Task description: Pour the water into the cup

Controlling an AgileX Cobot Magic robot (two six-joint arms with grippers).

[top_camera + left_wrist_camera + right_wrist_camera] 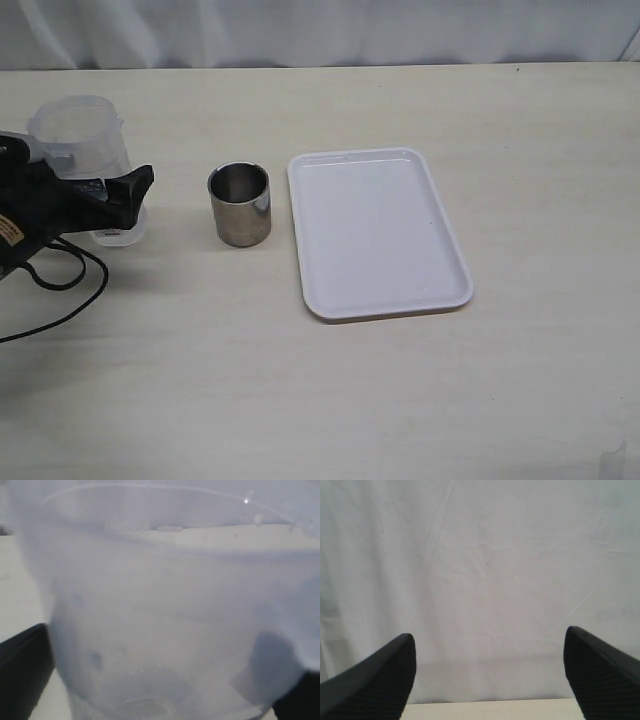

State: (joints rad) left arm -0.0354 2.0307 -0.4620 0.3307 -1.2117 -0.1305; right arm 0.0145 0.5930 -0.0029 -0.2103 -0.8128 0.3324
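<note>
The steel cup [239, 203] stands upright on the table, shiny grey and handleless, just left of the white tray. A clear plastic container [84, 146] stands at the far left, its base on the table. My left gripper [115, 190] is open around its lower part, one black finger [133, 186] across its front. In the left wrist view the container [165, 605] fills the frame between my fingers [22, 675]. My right gripper [490, 645] is open and empty, facing a white curtain, and is out of the exterior view.
A white rectangular tray [377, 232] lies right of the cup. A black cable [70, 290] loops on the table below the left arm. A white curtain [320, 30] hangs behind the table's far edge.
</note>
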